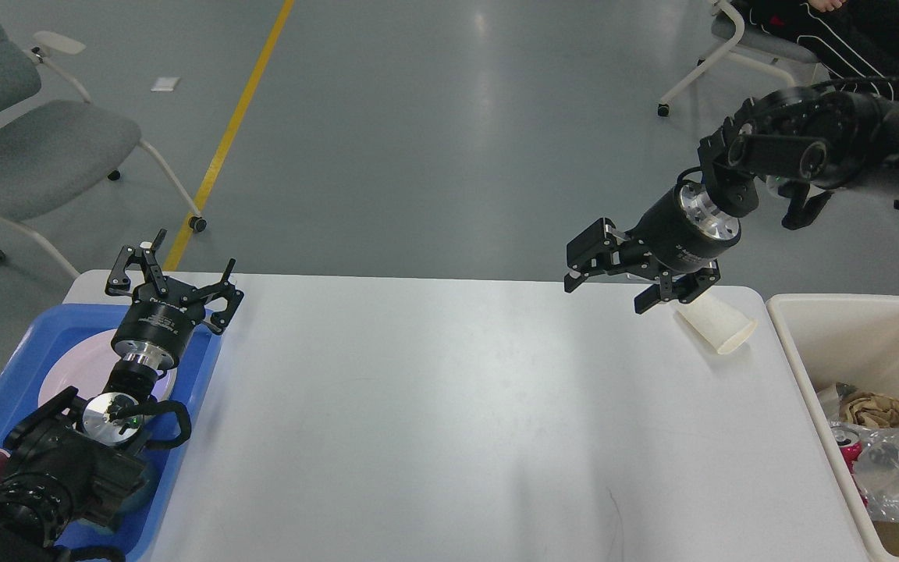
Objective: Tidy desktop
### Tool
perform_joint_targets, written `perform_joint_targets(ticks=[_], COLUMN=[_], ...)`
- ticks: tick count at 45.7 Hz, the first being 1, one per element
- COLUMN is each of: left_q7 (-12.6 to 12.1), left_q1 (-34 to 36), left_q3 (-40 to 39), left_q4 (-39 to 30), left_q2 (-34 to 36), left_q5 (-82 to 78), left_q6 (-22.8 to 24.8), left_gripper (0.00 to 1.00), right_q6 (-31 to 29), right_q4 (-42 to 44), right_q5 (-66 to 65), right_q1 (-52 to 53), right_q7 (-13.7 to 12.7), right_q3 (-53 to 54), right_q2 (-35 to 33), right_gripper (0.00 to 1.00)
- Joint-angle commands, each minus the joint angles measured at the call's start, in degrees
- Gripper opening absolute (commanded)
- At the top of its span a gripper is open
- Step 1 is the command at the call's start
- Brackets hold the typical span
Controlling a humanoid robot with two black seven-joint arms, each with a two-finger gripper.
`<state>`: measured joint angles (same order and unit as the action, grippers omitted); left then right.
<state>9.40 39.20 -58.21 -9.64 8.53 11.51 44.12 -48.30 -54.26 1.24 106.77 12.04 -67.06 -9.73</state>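
- White desk (pixel 449 406) fills the middle of the head view; bare except for one paper cup (pixel 716 325) lying on its side near the far right corner.
- Cup's long axis runs diagonally, open mouth toward the cream bin (pixel 789 343), closed end up under the right hand.
- Right hand (pixel 609 282) hovers above the far desk edge, fingers spread, holding nothing; cup sits just right of and below it, partly hidden by the lower finger.
- Left hand (pixel 172 277) is open and empty, over the blue tray (pixel 200 375) at the desk's left edge, well apart from the cup.
- Right arm is clearly nearer, so it is likely the one to grab.
- Bin, just beside the desk's right edge, already holds crumpled paper, plastic and a can.
- Cup is near the rounded corner, so a nudge could roll it off.
- Wide open desk to the left leaves room to move.
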Motion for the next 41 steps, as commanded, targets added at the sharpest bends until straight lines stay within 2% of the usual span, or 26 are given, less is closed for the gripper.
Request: perform_joint_targets(ticks=[1, 17, 41], left_q7=[0.0, 0.0, 0.0], left_q1=[0.0, 0.0, 0.0], left_q3=[-0.06, 0.02, 0.02], left_q4=[0.06, -0.03, -0.03], left_q2=[0.0, 0.0, 0.0], left_q5=[0.0, 0.0, 0.0], left_q6=[0.0, 0.0, 0.0], left_gripper=[0.96, 0.96, 0.96], right_q6=[-2.23, -3.47, -3.02], right_q4=[0.04, 0.03, 0.21], right_q5=[-0.36, -0.01, 0.51], right_q1=[4.66, 12.93, 12.76], right_q7=[-0.17, -0.61, -0.61], right_q3=[-0.44, -2.64, -1.58], right_q2=[1.73, 7.88, 7.62], right_gripper=[1.0, 1.0, 1.0])
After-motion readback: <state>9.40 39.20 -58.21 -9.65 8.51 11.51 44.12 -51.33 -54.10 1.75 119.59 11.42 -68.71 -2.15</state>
